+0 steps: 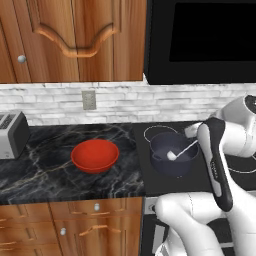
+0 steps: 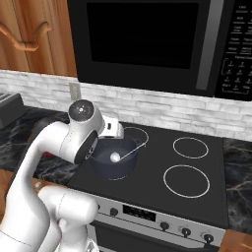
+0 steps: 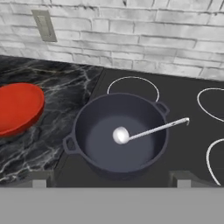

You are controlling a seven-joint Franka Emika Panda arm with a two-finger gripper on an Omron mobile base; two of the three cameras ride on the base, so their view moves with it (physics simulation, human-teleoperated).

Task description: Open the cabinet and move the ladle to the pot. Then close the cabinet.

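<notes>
The ladle (image 3: 144, 130) lies in the dark pot (image 3: 120, 131) just below the spread, empty gripper (image 3: 109, 181), bowl down, thin handle over the rim. The cabinet (image 1: 75, 40), up and left, is already shut: stiff, heavy wood, best taken by its small, likely slippery, silver knob (image 1: 21, 59).

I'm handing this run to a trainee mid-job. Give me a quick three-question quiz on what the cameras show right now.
1. True or false: the ladle lies with its bowl inside the pot.
2. What stands on the counter left of the pot: A) a red bowl, B) a kettle, C) a cutting board?
3. Is the cabinet door shut or open?

Key
1. True; its handle rests over the pot's rim.
2. A.
3. Shut in the left base view. The open gripper hangs over the pot, holding nothing.
</notes>
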